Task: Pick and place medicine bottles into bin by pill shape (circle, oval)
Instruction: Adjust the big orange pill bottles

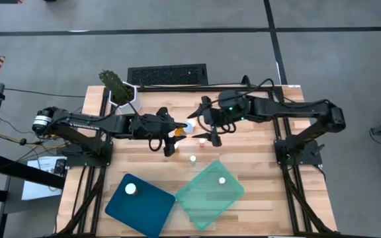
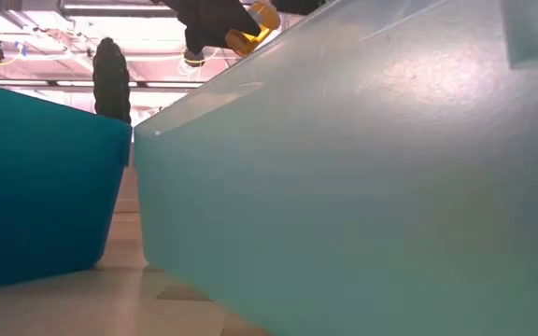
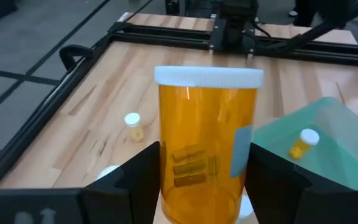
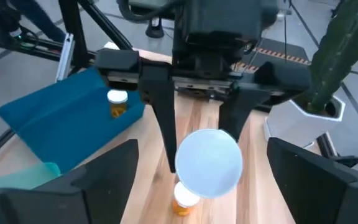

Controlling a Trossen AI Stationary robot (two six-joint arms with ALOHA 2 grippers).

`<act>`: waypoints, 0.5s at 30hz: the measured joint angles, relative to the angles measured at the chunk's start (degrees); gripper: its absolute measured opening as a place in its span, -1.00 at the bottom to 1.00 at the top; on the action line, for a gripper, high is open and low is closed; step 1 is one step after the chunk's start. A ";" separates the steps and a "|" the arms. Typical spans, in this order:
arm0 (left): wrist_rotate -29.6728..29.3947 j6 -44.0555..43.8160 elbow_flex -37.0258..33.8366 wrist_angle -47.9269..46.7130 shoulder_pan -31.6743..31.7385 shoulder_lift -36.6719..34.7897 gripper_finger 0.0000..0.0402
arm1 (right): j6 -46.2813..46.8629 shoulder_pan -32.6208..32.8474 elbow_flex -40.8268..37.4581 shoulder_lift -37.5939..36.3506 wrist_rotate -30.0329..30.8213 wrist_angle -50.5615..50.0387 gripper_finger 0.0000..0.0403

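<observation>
Now the left gripper (image 3: 204, 186) is clamping an amber pill bottle (image 3: 205, 143) between its fingers while the right gripper (image 4: 201, 180), fingers spread wide and empty, is close to the bottle's cap.

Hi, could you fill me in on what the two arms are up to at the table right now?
The left gripper is shut on a large medicine bottle, amber with a white cap, raised above the middle of the wooden table. The right gripper faces it with its jaws wide open and empty, close to the bottle's cap. One small bottle already lies in the dark blue bin and another in the pale green bin. A few bottles remain loose on the table.
</observation>
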 joint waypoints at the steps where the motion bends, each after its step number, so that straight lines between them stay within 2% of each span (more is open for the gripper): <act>1: 0.03 0.46 0.00 0.03 0.00 0.00 -0.04 | 0.00 -0.20 -0.04 0.55 0.00 -0.09 0.82; 5: 1.94 2.34 0.00 0.15 0.00 0.00 -0.04 | 0.00 -0.42 -0.04 2.32 -0.03 1.90 0.79; 15: 1.34 3.40 0.01 0.39 0.00 0.02 -0.04 | 0.20 -1.05 -0.03 4.46 -1.39 4.37 0.77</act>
